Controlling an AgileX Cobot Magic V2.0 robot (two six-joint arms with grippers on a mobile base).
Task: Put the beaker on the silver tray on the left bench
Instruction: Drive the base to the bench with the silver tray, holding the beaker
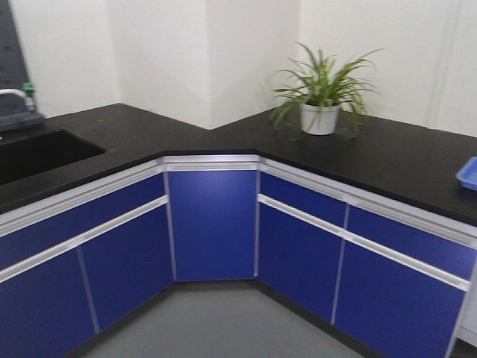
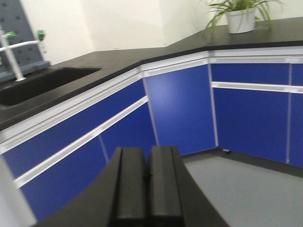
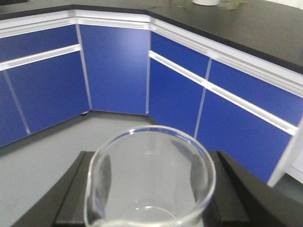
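Beaker point(image 3: 150, 175) is pinched in the right gripper point(image 3: 151, 215), at 6 o'clock in the right wrist view. Expect thin glass: light, rigid, slippery, fragile; hold at mid-wall, moderate force. Left gripper point(image 2: 147, 189) is pressed together, empty. Left bench point(image 1: 112, 130) lies at 9 o'clock; silver tray not visible.

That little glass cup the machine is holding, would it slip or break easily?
The beaker looks like thin clear glass, so it would probably crack if squeezed hard or dropped. Its smooth wall may slip in the right pincer. It appears empty, so it is likely light.
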